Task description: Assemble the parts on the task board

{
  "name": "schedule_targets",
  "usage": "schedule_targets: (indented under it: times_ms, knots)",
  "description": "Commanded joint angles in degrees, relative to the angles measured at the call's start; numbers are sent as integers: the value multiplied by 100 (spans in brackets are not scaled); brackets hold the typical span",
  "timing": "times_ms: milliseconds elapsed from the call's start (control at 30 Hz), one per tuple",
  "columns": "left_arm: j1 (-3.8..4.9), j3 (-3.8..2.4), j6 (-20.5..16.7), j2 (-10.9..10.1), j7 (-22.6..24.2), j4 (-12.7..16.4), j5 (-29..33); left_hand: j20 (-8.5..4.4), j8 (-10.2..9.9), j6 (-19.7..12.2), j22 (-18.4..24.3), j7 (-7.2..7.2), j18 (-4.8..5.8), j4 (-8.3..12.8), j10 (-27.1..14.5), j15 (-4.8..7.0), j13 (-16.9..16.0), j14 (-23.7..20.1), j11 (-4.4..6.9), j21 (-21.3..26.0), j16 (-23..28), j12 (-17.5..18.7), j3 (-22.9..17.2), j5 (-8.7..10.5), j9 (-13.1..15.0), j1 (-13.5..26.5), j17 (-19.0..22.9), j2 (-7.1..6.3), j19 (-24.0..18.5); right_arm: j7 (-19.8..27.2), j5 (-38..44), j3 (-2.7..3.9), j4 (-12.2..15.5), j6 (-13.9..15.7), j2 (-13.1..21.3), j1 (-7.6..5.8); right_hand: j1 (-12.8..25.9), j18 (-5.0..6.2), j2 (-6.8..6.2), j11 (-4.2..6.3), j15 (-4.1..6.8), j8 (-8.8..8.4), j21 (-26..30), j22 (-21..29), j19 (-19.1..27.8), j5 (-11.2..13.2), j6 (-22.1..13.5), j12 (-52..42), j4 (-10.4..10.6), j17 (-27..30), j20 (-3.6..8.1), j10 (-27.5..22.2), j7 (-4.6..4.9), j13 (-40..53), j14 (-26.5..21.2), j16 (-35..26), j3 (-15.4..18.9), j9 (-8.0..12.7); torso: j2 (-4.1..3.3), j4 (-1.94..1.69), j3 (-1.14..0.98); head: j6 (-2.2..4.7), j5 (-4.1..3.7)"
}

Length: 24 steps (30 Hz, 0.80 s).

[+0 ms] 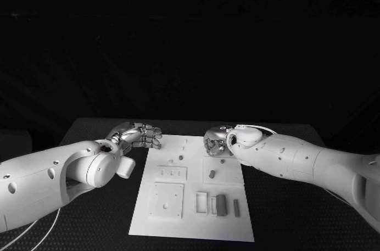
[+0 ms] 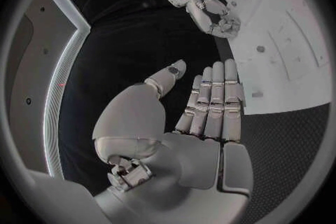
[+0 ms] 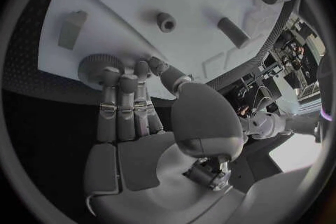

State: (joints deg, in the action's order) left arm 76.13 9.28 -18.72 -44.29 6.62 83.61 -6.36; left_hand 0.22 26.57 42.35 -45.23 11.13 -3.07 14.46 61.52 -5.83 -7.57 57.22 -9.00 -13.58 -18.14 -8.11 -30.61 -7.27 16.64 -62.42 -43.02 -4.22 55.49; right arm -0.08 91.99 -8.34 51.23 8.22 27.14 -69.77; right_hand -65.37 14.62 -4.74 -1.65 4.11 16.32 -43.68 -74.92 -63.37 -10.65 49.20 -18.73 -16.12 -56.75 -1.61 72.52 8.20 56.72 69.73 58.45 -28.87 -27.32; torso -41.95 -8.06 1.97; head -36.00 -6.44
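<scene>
The white task board (image 1: 194,193) lies in the middle of the table. Several grey parts lie on its near right area, among them a dark block (image 1: 221,201) and a thin bar (image 1: 236,207); a short peg (image 1: 212,174) lies mid-board. My left hand (image 1: 139,134) hovers at the board's far left corner. Its fingers (image 2: 213,101) are straight, the thumb is apart, and nothing is in it. My right hand (image 1: 215,140) is over the far right part of the board. Its fingertips (image 3: 119,81) lie against a round knurled part (image 3: 91,67) at the board's edge. Whether they grip it is hidden.
In the right wrist view a small cylinder (image 3: 166,22), a peg (image 3: 232,32) and a small block (image 3: 72,29) sit on the board. Recessed plates (image 1: 168,200) take up the board's near left. Black table (image 1: 285,218) lies on both sides.
</scene>
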Motion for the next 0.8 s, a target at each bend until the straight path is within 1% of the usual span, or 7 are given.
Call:
schedule_targets:
  times_ms: [33, 333, 400, 533, 700, 800]
  knots:
    - [7, -6, 86, 6, 29, 4, -22, -6, -37, -46, -6, 91, -59, -19, -39, -8, 4, -13, -10, 30, 34, 40, 1, 24, 7, 63, -7, -3, -18, -32, 32, -10, -32, -105, 31, 17, 48, 38, 16, -4, 33, 14, -39, -146, 6, -26, 51, 29, -16, -8, 40, 34, -2, 25, -12, 43, -32, 4, -14, 9, 6, -10, 0]
    - [7, -6, 89, 6, 26, -5, -22, -6, -39, -47, -8, 91, -59, -21, -38, -8, 3, -13, -9, 31, 37, 42, 1, 24, 10, 63, -10, -4, -18, -15, 125, -10, 13, -130, 49, 17, 20, 38, 45, 7, 41, 33, -90, -143, 25, -27, 110, 58, -30, -16, 50, 45, -14, 108, -30, 92, -54, 2, -31, 13, 6, -11, -23]
    - [7, -6, 87, 4, 23, -3, -22, -6, -40, -47, -8, 90, -59, -21, -38, -8, 3, -13, -9, 32, 37, 43, 1, 24, 10, 63, -11, -4, -18, -6, 127, -10, 24, -145, 50, 17, 10, 38, 47, 10, 43, 37, -101, -143, 29, -27, 121, 63, -35, -17, 52, 50, -17, 124, -31, 103, -57, 1, -34, 8, 11, -4, -25]
    - [7, -6, 87, 4, 22, -6, -22, -6, -40, -48, -9, 90, -60, -22, -39, -8, 2, -13, -10, 32, 38, 44, 1, 25, 11, 63, -12, -5, -18, 14, 111, -10, 35, -155, 47, 17, -1, 38, 53, 19, 52, 53, -135, -144, 31, -25, 162, 76, -36, -21, 57, 71, -28, 168, -29, 136, -54, -3, -39, 2, 12, -2, -33]
    - [7, -5, 93, 8, 22, -11, -22, -6, -42, -48, -10, 89, -59, -24, -39, -8, 2, -12, -10, 33, 39, 46, 0, 25, 13, 64, -14, -4, -19, 35, 43, -10, 56, -173, 35, 17, 28, 38, 91, 38, 68, 81, -192, -143, 31, -25, 236, 96, -25, -27, 63, 109, -48, 244, -22, 194, -45, -12, -44, 3, 16, 1, -30]
    - [7, -5, 94, 12, 20, -13, -22, -6, -43, -48, -11, 88, -60, -24, -39, -8, 1, -12, -9, 33, 40, 47, -1, 24, 14, 63, -16, -4, -19, 43, 32, -10, 57, -219, 14, 17, 68, 38, 86, 44, 73, 85, -220, -141, 33, -24, 258, 109, -16, -29, 65, 124, -54, 285, -23, 223, -31, -12, -52, 3, 19, 8, -33]
